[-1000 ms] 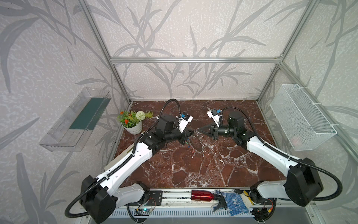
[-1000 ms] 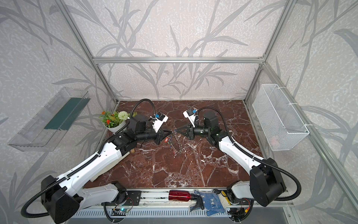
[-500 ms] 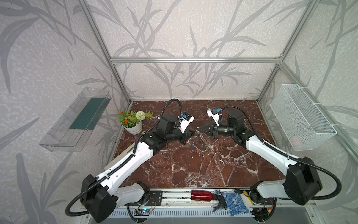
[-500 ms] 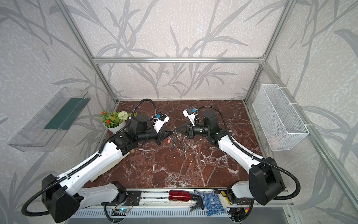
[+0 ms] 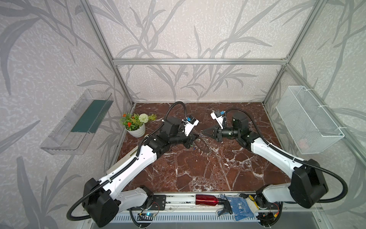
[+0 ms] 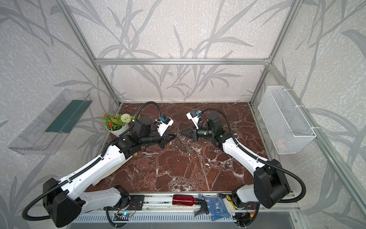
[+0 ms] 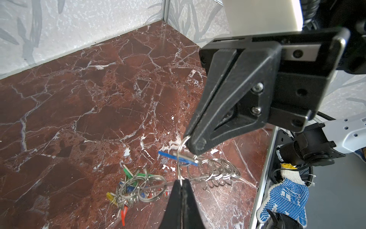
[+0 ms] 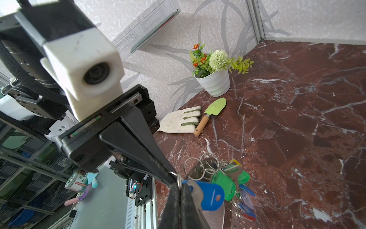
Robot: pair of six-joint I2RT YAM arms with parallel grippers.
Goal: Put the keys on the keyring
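The white wire basket [image 5: 309, 119] on the right wall holds something pinkish [image 5: 303, 143], too blurred to name; the clear tray [image 5: 59, 142] on the left wall holds a green sheet [image 5: 93, 117]. Above the desk [image 5: 198, 174], left pincer [image 7: 181, 181] and right pincer [image 7: 195, 147] both clamp one split ring [image 7: 178, 169] bearing a blue-tagged key [image 7: 170, 155]. The other keys [image 7: 136, 188] and the keyring [image 7: 217, 171] bunch just beneath.

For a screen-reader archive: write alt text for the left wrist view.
Two shut black claws, the left claw and the right claw, pinch one thin split ring carrying a blue-tagged key. Beneath them a tangle of rings and coloured keys hangs above the red marble table.
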